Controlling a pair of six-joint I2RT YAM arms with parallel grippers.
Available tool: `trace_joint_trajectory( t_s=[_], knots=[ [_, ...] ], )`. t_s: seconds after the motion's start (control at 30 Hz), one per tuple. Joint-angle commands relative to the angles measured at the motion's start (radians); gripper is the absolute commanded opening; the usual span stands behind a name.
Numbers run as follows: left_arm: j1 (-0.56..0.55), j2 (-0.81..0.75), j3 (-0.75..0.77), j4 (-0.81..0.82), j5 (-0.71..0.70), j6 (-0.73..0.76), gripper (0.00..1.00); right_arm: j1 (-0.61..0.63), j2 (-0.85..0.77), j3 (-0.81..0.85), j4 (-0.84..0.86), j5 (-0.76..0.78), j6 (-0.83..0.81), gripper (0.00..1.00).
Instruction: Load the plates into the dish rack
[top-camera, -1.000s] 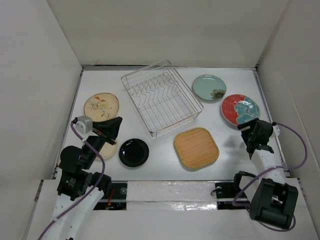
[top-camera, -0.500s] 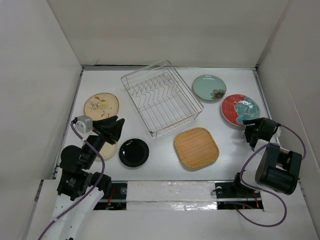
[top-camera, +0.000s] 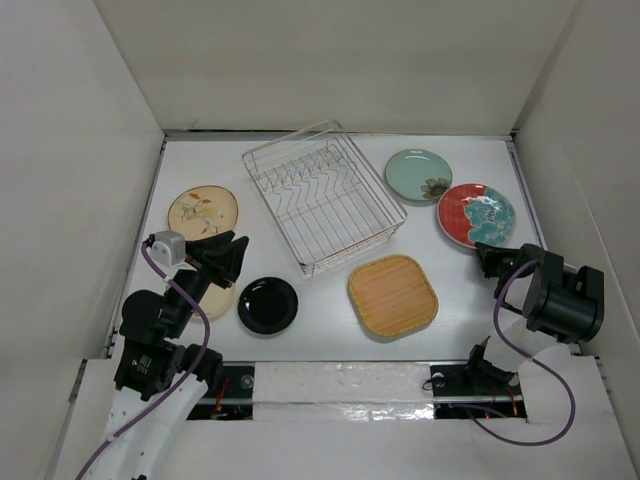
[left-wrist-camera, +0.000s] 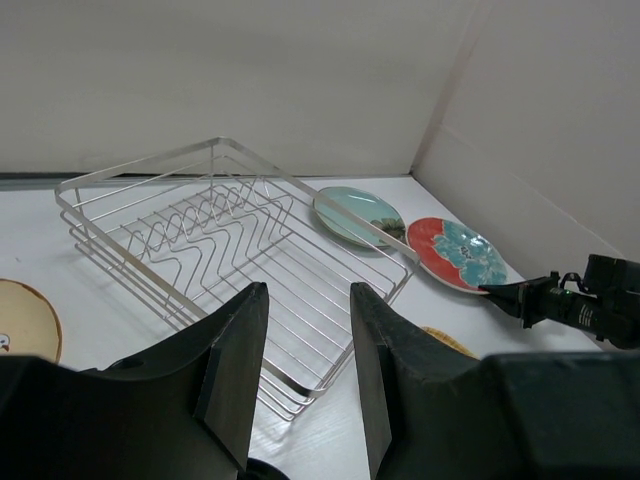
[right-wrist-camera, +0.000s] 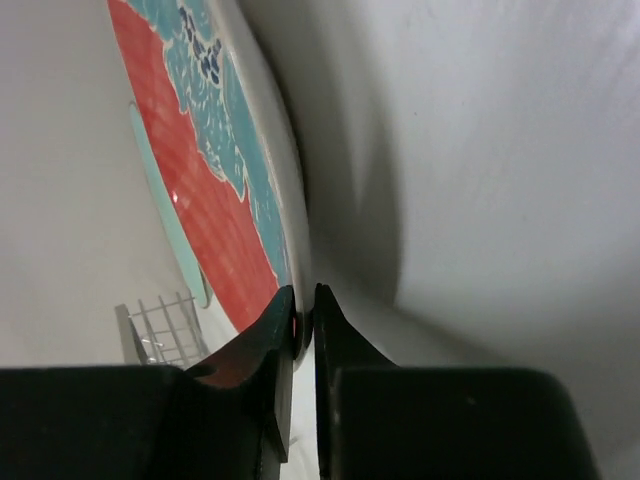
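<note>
Pinching the near rim of the red patterned plate (top-camera: 476, 215) with the right gripper (right-wrist-camera: 305, 305), fingertips drawn together on the plate's edge at the right side of the table (top-camera: 450, 320). Holding the left gripper (left-wrist-camera: 307, 300) over the table's left side, its fingers (left-wrist-camera: 235, 360) spread apart and gripping nothing, above the far edge of the cream plate (top-camera: 220, 300). Showing the silver wire dish rack (top-camera: 323, 197) sitting at an angle in the far middle of the table, with the pale green plate (top-camera: 419, 175) just to its right and just beside the red one. Showing also the tan floral plate (top-camera: 203, 213) lying to the rack's left, the glossy black plate (top-camera: 268, 305) lying just right of the cream one, and the rounded-square bamboo plate (top-camera: 393, 294) lying flat near the rack's near corner.
</note>
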Motion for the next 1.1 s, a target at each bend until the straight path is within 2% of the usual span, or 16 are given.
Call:
trace_joint_trajectory(
  t_s=[0.0,0.07,0.17,0.27,0.3,0.43,0.53,0.77,0.87,1.03,1.07],
  knots=[
    [-0.004,0.008,0.016,0.034,-0.006,0.012,0.35,-0.002,-0.021,-0.062,-0.029,0.007,-0.010,0.04],
    [-0.004,0.005,0.016,0.034,-0.008,0.014,0.35,-0.002,-0.111,-0.074,-0.061,0.041,-0.013,0.00],
    [-0.004,0.007,0.016,0.034,-0.008,0.015,0.34,-0.002,-0.238,-0.097,-0.150,0.094,-0.029,0.00],
    [-0.004,0.007,0.014,0.034,-0.005,0.015,0.34,-0.002,-0.442,-0.083,-0.310,0.153,-0.071,0.00],
    [-0.004,0.008,0.014,0.035,-0.003,0.015,0.34,-0.002,-0.561,-0.071,-0.356,0.170,-0.102,0.00],
    [-0.004,0.011,0.014,0.037,0.003,0.015,0.34,0.024,-0.856,0.009,-0.576,0.286,-0.203,0.00],
    [-0.004,0.011,0.014,0.038,0.006,0.017,0.34,0.115,-0.962,0.114,-0.658,0.390,-0.303,0.00],
    [-0.004,0.010,0.014,0.037,0.008,0.018,0.34,0.339,-0.868,0.401,-0.690,0.504,-0.486,0.00],
    [-0.004,0.011,0.014,0.038,0.009,0.018,0.33,0.445,-0.797,0.542,-0.686,0.501,-0.570,0.00],
    [-0.004,0.011,0.014,0.037,0.009,0.018,0.33,0.651,-0.515,0.798,-0.719,0.474,-0.729,0.00],
    [-0.004,0.013,0.014,0.037,0.009,0.020,0.33,0.679,-0.466,0.902,-0.732,0.464,-0.756,0.00]
  ],
)
